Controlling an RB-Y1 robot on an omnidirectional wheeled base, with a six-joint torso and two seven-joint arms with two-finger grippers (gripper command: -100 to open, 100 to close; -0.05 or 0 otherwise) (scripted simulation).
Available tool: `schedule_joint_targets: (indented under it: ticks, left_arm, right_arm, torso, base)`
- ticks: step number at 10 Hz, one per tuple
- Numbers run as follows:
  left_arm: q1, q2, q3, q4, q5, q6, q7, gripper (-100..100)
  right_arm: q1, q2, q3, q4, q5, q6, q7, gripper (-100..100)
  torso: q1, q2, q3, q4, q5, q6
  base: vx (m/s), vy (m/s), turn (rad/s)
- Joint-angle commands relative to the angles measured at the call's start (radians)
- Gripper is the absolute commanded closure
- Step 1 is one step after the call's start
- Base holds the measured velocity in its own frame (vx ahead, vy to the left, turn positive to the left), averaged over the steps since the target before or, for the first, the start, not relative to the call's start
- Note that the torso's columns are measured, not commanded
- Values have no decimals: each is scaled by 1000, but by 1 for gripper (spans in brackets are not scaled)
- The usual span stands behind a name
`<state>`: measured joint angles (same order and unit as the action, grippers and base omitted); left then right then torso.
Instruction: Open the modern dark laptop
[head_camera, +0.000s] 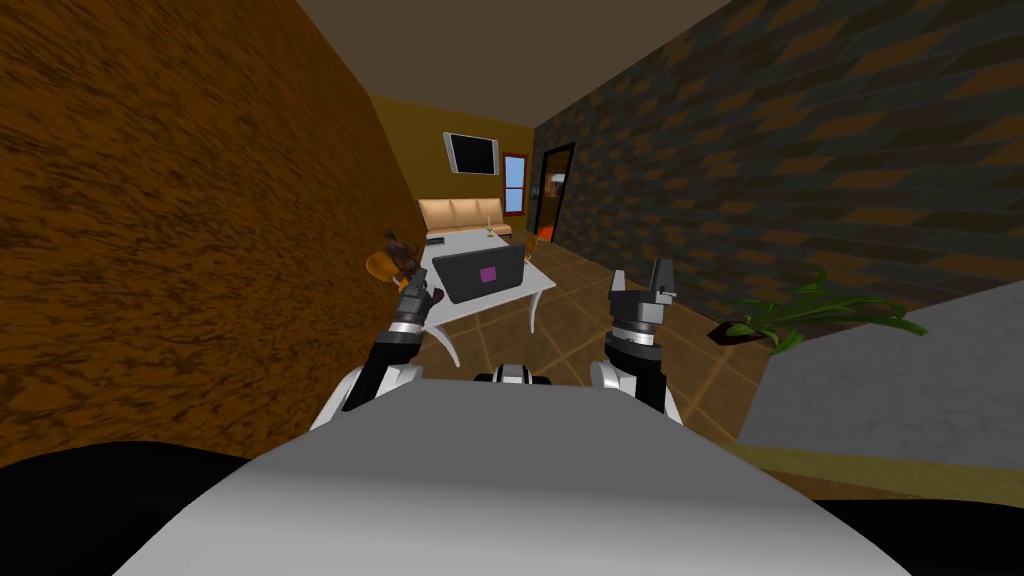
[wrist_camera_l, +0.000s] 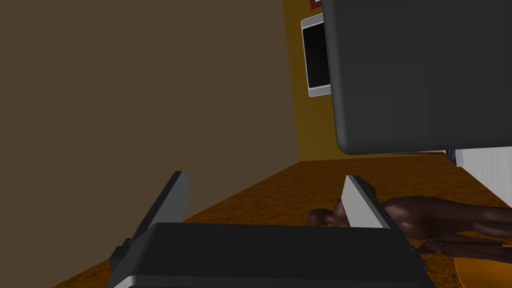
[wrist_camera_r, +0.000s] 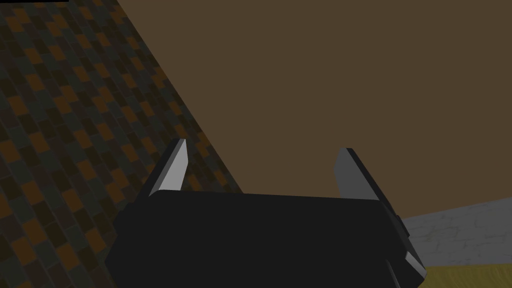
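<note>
Brown figurine (head_camera: 400, 252) beside dark laptop (head_camera: 483, 273).

Dark laptop (head_camera: 483, 274) sits on the white tabletop (head_camera: 541, 284), its broad dark face with a purple square turned toward the camera. Left gripper (head_camera: 418, 296) is low and just beside the laptop's left edge, by the tabletop corner; right gripper (head_camera: 640, 281) is raised well to the laptop's right, over the tiled floor, fingers (head_camera: 662, 275) standing apart. Beyond the laptop: tan sofa (head_camera: 462, 212) with a wall screen (head_camera: 472, 153) above it; far right of the laptop, a green plant (head_camera: 812, 314).
</note>
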<state>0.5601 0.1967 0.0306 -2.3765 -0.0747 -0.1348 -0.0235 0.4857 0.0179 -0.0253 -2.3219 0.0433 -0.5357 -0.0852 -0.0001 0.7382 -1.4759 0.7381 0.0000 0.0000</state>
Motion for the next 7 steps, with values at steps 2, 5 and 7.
schedule_joint_targets:
  ticks: [2, 5, 7]
  left_arm:
    - [1, 29, 11, -18, -5, 74, 12, -100]
    - [5, 63, 19, -35, -11, 135, 21, -100]
    - [8, 88, 24, -47, -15, 180, 28, -100]
  right_arm:
    - [0, 0, 0, 0, 0, 0, 0, 0]
    - [0, 0, 0, 0, 0, 0, 0, 0]
    - [0, 0, 0, 0, 0, 0, 0, 0]
  torso:
    - [0, 0, 0, 0, 0, 0]
    - [0, 0, 0, 0, 0, 0]
    - [0, -1, 0, 0, 0, 0]
  base:
    - [39, 44, -55]
    - [40, 39, -62]
    - [49, 46, -65]
